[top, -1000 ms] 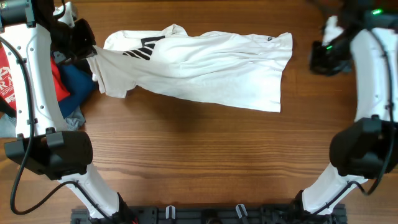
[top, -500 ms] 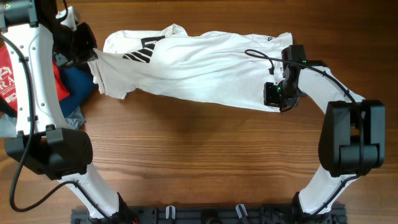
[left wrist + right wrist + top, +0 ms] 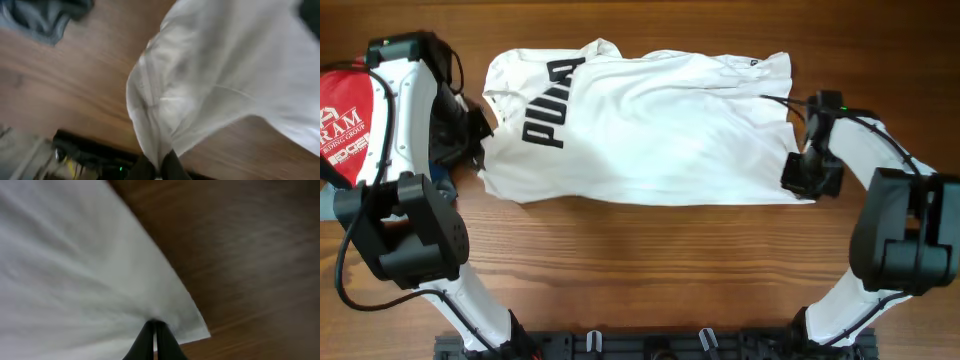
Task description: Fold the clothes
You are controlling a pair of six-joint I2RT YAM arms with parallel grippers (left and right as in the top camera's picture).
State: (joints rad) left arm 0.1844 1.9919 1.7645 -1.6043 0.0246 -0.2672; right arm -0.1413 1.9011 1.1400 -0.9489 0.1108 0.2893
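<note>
Closest in, the left gripper [image 3: 157, 169] is closed tight, its fingers meeting on a bunched ridge of white cloth that fans up and away from it. The right gripper [image 3: 155, 336] is likewise pinched shut, on the thin edge just inside a corner of the T-shirt [image 3: 650, 120], with bare counter [image 3: 640, 260] beyond that corner. Both wrist views are blurred, so whether each pinch takes one layer or two cannot be told.

Between the two grippers the T-shirt lies spread across the counter, mostly flat with shallow wrinkles. Its black lettering [image 3: 548, 105] sits just inward of the left gripper, and the hem end is at the right gripper. The left hold looks to be at a sleeve or shoulder edge, though the arm hides exactly which.

The cloth should be light, soft and quite limp. It will probably sag in the middle if lifted by its ends, drag and rumple if pulled across the wood, and slip from a shallow pinch. Corners and stitched edges, hem or sleeve seam, look like the best holds, since they give the fingers some thickness to bite and keep an edge straight for a fold.

Outward of the left gripper, past its arm, lies a red shirt [image 3: 345, 120] with white lettering, and a dark garment [image 3: 45, 17] is heaped nearby, apart from the white cloth.
</note>
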